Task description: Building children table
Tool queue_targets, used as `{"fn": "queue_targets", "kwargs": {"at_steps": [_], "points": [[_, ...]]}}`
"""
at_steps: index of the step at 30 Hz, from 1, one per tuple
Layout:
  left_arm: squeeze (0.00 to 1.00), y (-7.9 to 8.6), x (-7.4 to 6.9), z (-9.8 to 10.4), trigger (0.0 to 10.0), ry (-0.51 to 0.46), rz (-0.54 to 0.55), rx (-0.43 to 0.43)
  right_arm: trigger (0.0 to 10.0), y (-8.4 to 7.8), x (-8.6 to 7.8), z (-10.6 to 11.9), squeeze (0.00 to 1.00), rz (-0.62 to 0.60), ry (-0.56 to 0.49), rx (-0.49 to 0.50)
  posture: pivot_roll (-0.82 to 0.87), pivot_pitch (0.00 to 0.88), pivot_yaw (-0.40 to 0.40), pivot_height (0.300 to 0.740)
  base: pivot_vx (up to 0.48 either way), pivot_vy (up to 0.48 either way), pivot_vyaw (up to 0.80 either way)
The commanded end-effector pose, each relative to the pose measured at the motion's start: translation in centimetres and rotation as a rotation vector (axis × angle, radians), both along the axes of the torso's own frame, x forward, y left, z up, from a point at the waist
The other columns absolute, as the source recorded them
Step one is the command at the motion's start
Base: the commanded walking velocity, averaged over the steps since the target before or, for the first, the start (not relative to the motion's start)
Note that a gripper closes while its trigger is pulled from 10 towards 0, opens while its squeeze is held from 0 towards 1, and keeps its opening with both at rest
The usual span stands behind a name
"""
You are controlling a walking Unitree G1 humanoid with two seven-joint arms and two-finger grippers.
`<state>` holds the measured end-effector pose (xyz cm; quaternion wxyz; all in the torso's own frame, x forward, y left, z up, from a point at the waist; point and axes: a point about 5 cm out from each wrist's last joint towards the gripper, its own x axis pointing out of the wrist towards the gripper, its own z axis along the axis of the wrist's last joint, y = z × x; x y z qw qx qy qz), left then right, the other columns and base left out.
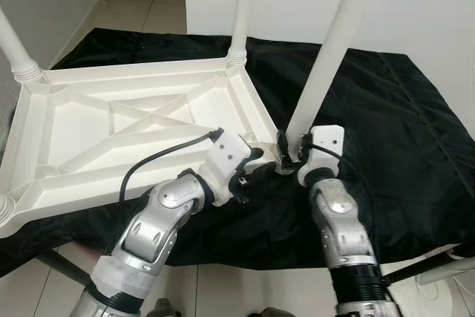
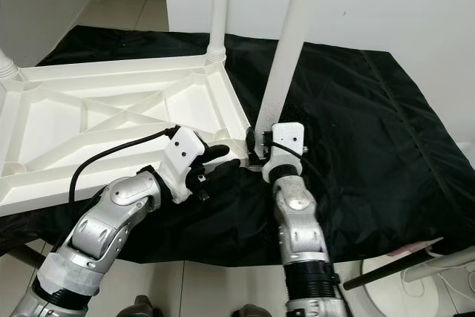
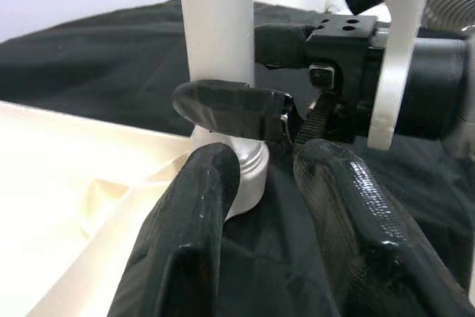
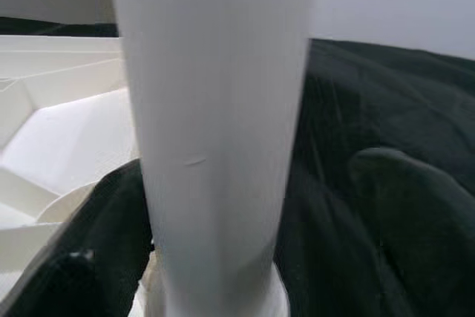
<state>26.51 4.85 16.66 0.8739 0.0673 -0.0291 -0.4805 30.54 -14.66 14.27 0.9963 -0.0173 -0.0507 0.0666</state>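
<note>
I had my right claw [image 1: 291, 155] open round the near leg [image 1: 326, 50] low down, just above its socket at the near corner of the upturned tabletop [image 1: 67, 146], which lay on a black sheet [image 1: 401, 116] on a table. My left claw [image 1: 256, 166] sat released beside that same corner, fingers [image 3: 185, 243] apart, just short of the leg's collar. To seat it well, I judged I should keep the leg upright and twist squarely while the left steadied the frame. Two other legs already stood at the far corners.
</note>
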Motion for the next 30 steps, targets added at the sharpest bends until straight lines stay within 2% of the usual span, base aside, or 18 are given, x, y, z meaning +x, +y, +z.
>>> {"fn": "queue_targets", "kwargs": {"at_steps": [1,5,6,8,11,14,17,23,30], "points": [[0.00,-0.2,-0.1,0.0,10.0,0.014,-0.016,-0.003,10.0,-1.1,0.5,0.5,1.00,0.010,-0.005,0.014,-0.06,0.000,-0.069,0.740,0.000,0.000,0.00],[0.00,-0.2,-0.2,0.1,10.0,0.013,-0.016,-0.004,10.0,-1.5,0.6,0.5,1.00,0.029,0.001,0.017,-0.06,0.000,-0.069,0.740,0.000,0.000,0.00],[0.00,-0.2,-0.2,0.1,10.0,0.013,-0.016,-0.005,10.0,-1.9,1.0,0.6,0.00,0.109,0.012,-0.005,-0.06,0.000,-0.065,0.740,0.000,0.000,0.00],[0.00,-0.2,-0.2,0.1,10.0,0.013,-0.018,-0.005,10.0,-2.8,1.5,0.4,0.00,0.258,0.044,-0.065,-0.06,0.000,-0.057,0.740,0.000,0.000,0.00],[0.00,-0.2,-0.2,0.1,10.0,0.013,-0.019,-0.005,10.0,-3.1,1.6,0.2,0.00,0.317,0.063,-0.093,-0.06,0.000,-0.057,0.740,0.000,0.000,0.00],[0.00,-0.3,0.0,0.2,10.0,0.013,-0.021,-0.005,10.0,-3.7,2.3,-0.4,0.00,0.411,0.108,-0.176,-0.05,0.000,-0.042,0.740,0.000,0.000,0.00],[0.00,-0.3,-0.1,0.4,10.0,0.009,-0.023,-0.001,10.0,-3.9,2.9,-0.9,0.00,0.470,0.151,-0.188,-0.04,0.000,-0.044,0.740,0.000,0.000,0.00],[0.00,-0.1,0.0,0.4,10.0,0.010,-0.020,0.004,10.0,-2.6,3.7,-0.9,0.00,0.616,0.148,-0.243,-0.04,0.000,-0.042,0.740,0.000,0.000,0.00],[0.00,-0.7,0.1,0.7,10.0,-0.004,-0.023,-0.003,10.0,-2.0,4.5,-1.3,0.00,0.675,0.170,-0.264,0.00,0.000,-0.058,0.740,0.000,0.000,0.00]]}}
